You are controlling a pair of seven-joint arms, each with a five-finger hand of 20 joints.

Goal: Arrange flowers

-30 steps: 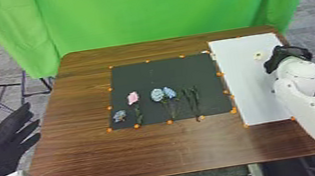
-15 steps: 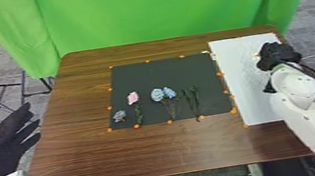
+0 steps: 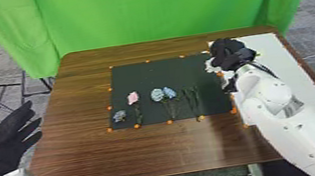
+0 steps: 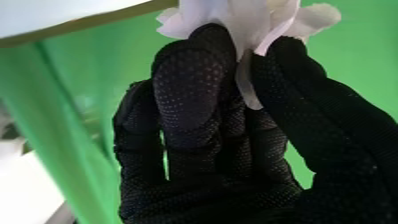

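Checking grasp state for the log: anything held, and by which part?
Right hand: a white flower, pinched between thumb and fingers by its petals, where they narrow together. Left hand: nothing held.

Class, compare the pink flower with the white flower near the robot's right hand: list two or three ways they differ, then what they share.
Colour: the pink flower is pink, while the white flower is white.
Support: the pink flower lies on the dark mat; the white flower is pinched by the right hand.
Place: the pink flower is toward the mat's left side, the white flower by its right edge.
Shared: both are flowers with petals.
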